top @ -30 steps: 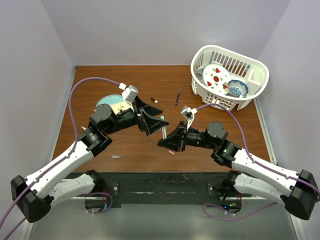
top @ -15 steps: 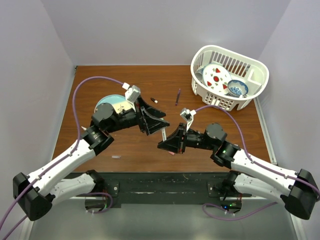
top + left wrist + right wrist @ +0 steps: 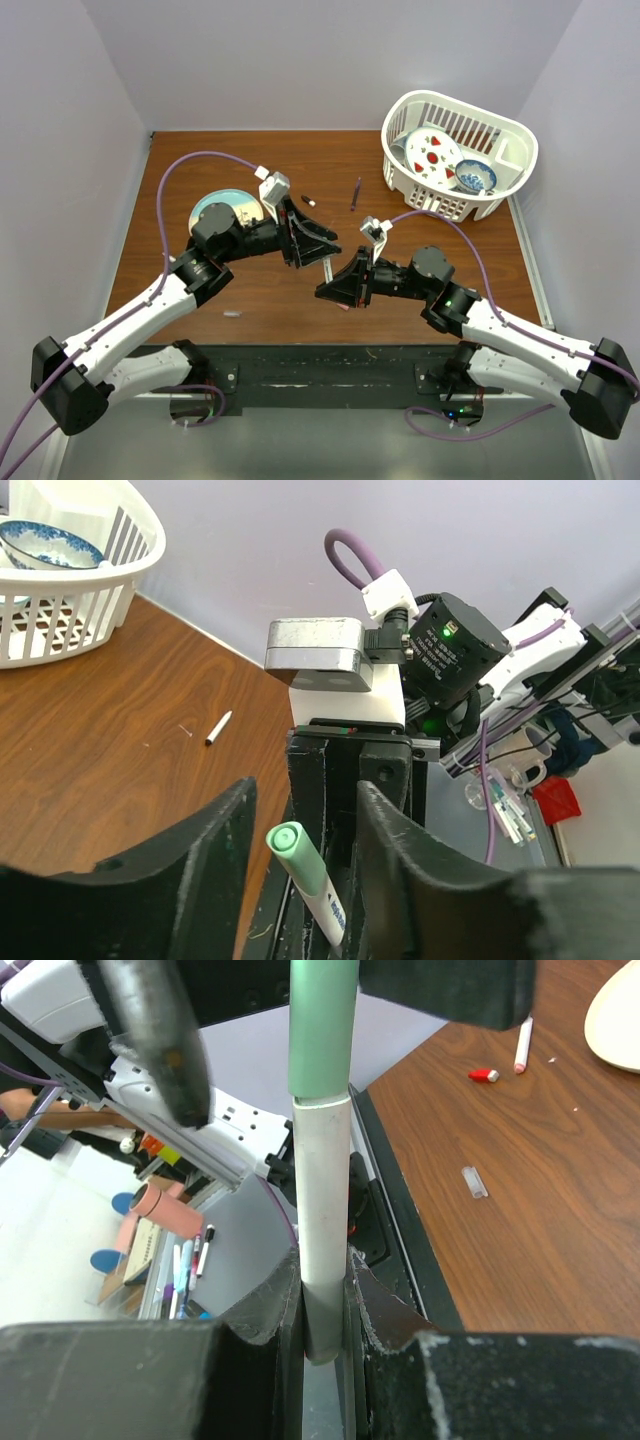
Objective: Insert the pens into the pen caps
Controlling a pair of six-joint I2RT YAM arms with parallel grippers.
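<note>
The right claw (image 3: 322, 1300) is clamped shut on the lower barrel of a grey pen (image 3: 322, 1210) and holds it up off the bench (image 3: 200, 160), between the two arms. A teal-green cap (image 3: 322, 1030) sits on the pen's top end, in line with the barrel. The left claw (image 3: 305, 800) is about half open and closing, one finger on each side of the capped end, with a gap showing on both sides in its own wrist view. At the bench's far right corner stands a white slatted basket (image 3: 437, 205); inside it a white plate (image 3: 432, 152) with red marks leans on edge, and a blue-patterned bowl (image 3: 476, 176) lies just beside it toward the right. A round teal plate (image 3: 208, 207) lies flat on the left of the bench, partly hidden by the left arm, so its contents cannot be told. A dark purple pen (image 3: 356, 193) lies loose near the basket's left side. In the right wrist view a red cap (image 3: 483, 1075) and a white pen (image 3: 523, 1045) lie close together on the wood.
</note>
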